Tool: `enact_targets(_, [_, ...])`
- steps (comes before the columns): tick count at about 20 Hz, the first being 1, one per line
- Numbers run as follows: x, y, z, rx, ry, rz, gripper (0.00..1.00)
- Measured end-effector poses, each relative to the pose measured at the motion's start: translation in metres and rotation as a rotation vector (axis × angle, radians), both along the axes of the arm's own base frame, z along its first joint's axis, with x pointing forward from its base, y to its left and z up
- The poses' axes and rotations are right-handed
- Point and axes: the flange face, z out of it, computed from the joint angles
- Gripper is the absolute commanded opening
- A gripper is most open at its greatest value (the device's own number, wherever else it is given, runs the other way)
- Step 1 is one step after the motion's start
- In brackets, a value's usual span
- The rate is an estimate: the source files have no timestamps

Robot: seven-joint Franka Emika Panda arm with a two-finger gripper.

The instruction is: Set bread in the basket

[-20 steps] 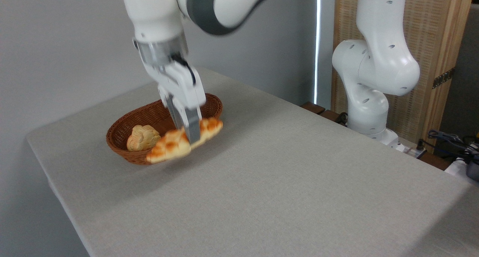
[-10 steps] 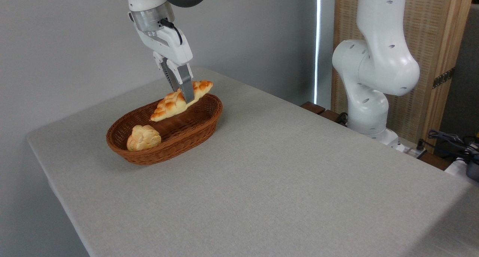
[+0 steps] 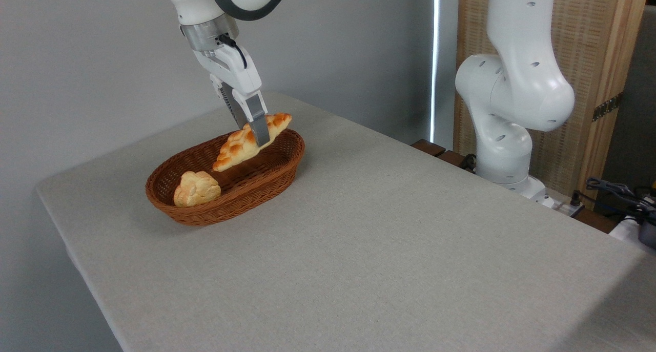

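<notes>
Table [image 3: 359, 249]: grey cloth-covered surface, bare across the near and middle ground.
Basket [image 3: 246, 188]: oval reddish-brown wicker, shallow, standing toward the far left corner of the table.
Bun [image 3: 197, 188]: small, round, pale golden, lying inside the basket at its near-left end.
Bread [image 3: 237, 146]: long braided loaf, golden with orange-brown bumps, between the gripper's fingers over the basket's far half (tilted, left tip lowest and dipping below the rim line, right tip [image 3: 283, 119] above the far rim); whether it touches the basket floor cannot be told.
Gripper [image 3: 253, 131]: fingers part open around the loaf near its middle, one grey finger [image 3: 258, 124] crossing in front of it.
Arm base [image 3: 512, 96]: white, at the table's far right edge, before a slatted wooden panel [image 3: 589, 49].
Cables [image 3: 615, 193]: dark, at the right margin.
</notes>
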Motion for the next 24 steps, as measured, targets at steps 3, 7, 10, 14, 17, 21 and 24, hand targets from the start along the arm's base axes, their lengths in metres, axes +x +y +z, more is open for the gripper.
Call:
enact_targets(3, [0.001,-0.001,0.001,-0.005,-0.008,0.000,1.00])
enact_targets(7, [0.001,-0.001,0.001,-0.005,-0.009,-0.001,1.00])
enact_targets(10, [0.001,-0.002,0.003,-0.007,-0.012,-0.001,1.00])
enact_targets(14, [0.003,0.001,0.007,-0.011,-0.021,0.004,1.00])
enact_targets(17, [0.017,0.021,0.025,-0.003,-0.070,-0.004,1.00])
enact_targets(21, [0.044,0.084,0.064,0.018,-0.109,-0.010,1.00])
enact_targets(24, [0.058,0.144,0.089,0.021,-0.105,-0.046,1.00])
